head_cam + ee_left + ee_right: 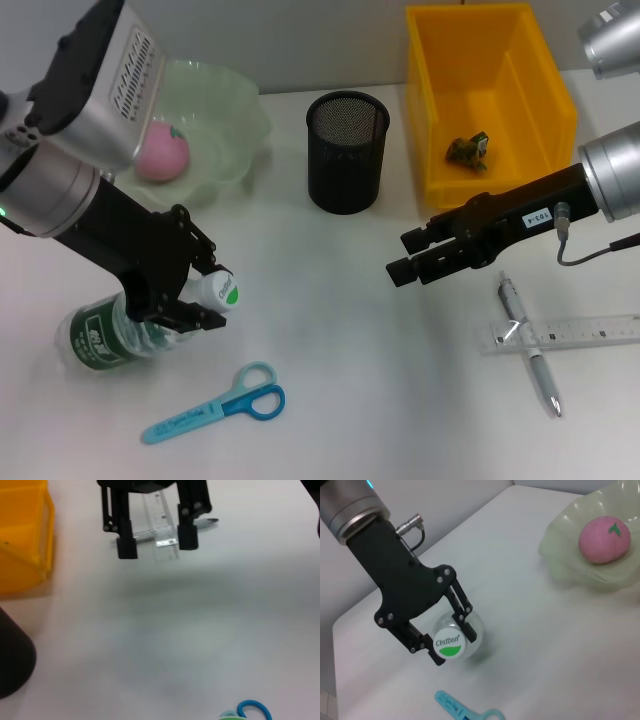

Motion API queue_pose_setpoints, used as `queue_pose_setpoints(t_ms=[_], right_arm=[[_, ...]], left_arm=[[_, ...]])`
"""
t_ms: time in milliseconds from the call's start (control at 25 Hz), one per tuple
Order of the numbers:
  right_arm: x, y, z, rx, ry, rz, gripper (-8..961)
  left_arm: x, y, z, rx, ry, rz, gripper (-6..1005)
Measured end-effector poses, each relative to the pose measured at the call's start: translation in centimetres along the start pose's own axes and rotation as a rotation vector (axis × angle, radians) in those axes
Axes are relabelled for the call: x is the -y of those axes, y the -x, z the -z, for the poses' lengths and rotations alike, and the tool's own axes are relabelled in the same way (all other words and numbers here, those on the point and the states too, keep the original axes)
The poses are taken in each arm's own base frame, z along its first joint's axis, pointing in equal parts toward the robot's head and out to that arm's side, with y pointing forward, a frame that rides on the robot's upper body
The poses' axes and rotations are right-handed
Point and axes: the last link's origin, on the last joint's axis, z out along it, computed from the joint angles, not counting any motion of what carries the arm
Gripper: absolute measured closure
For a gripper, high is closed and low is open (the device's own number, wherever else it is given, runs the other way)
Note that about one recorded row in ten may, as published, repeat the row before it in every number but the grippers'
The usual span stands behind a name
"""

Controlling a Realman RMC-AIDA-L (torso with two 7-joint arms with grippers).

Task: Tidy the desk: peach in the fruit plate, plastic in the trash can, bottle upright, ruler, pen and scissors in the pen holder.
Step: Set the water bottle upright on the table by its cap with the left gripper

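Bottle point(105, 338) first: I have my left gripper point(195, 300) clamped around its neck, just under the white cap with the green mark, and the body with its green label leans toward the near left of the desk point(330, 330), its base low by the table. From the right wrist camera I see the same grip, the fingers point(465, 627) pressed on either side of the cap, the bottle tilted rather than upright. Whether the base touches the desk I cannot tell from here.

My right gripper point(410, 254) hangs above the desk in front of the yellow trash can point(545, 90), jaws parted a moderate way and holding nothing. The left wrist camera shows it over bare table with the ruler behind it.

The peach point(161, 153) already lies in the pale green fruit plate point(240, 120) at the far left, behind my left arm. A crumpled piece of plastic point(468, 150) sits on the floor of the trash can. The black mesh pen holder point(346, 150) stands between plate and can; I see nothing inside it.

The clear ruler point(570, 332) lies flat on the right, and the pen point(530, 352) lies across it, the two touching where they cross. The blue scissors point(215, 405) lie flat near the front edge, just beside the bottle's lower end.
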Motion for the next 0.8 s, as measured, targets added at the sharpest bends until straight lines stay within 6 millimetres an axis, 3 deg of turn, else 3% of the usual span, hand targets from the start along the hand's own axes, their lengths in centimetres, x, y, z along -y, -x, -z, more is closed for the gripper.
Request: queue_pose_setpoints(t_ms=[800], right_arm=[[-0.3,0.7,-0.1,-0.006,0.013,0.005,230]], left_arm=[[1.0,0.3,2.8,-0.049,-0.100,0.072,497]])
